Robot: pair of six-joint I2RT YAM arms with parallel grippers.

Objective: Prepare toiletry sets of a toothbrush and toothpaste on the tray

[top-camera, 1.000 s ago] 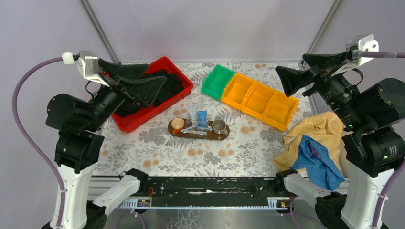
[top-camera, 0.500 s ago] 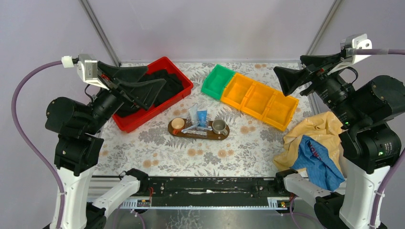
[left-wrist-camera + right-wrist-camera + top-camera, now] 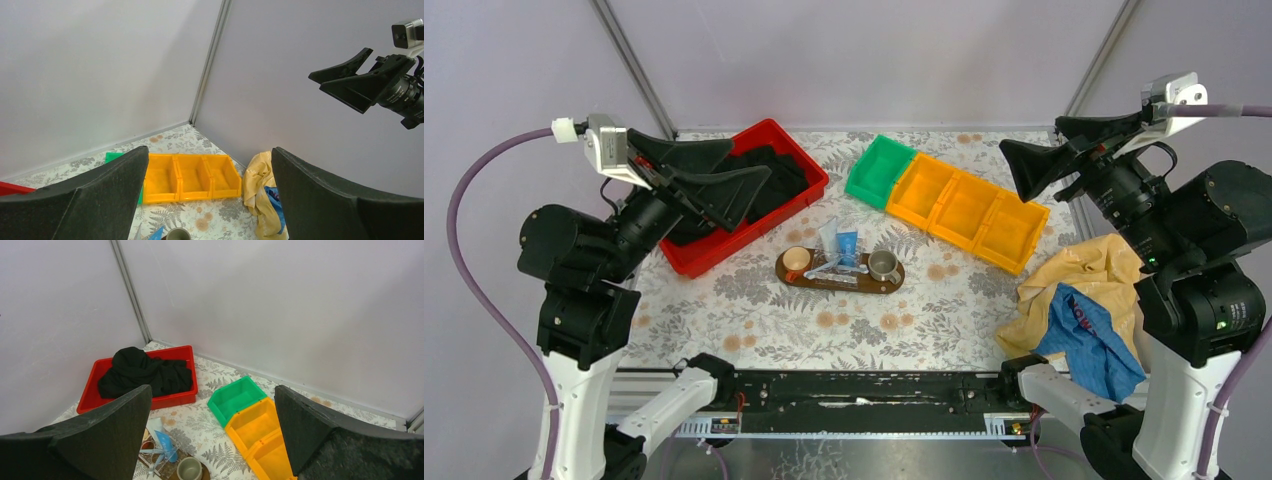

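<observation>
currently both pincers hang high and empty, jaws spread wide: left gripper [image 3: 749, 162] over the red plastic crate [image 3: 724, 248] at far left, right gripper [image 3: 1030, 140] over the far right corner. the dark brown oval wooden tray [image 3: 886, 285] sits mid-table. on it the whitish squeeze tube [image 3: 828, 238] and blue squeeze tube [image 3: 848, 246] of toothpaste appear propped side by side. the slim pale toothbrush [image 3: 834, 268] lies just near of them, between a tan cup [image 3: 796, 262] and a grey metal cup [image 3: 883, 265]. risk: the tray is crowded, so a wide-jawed descent may tip a tube or nudge a cup. the thin brush likely slips from a pinch.
</observation>
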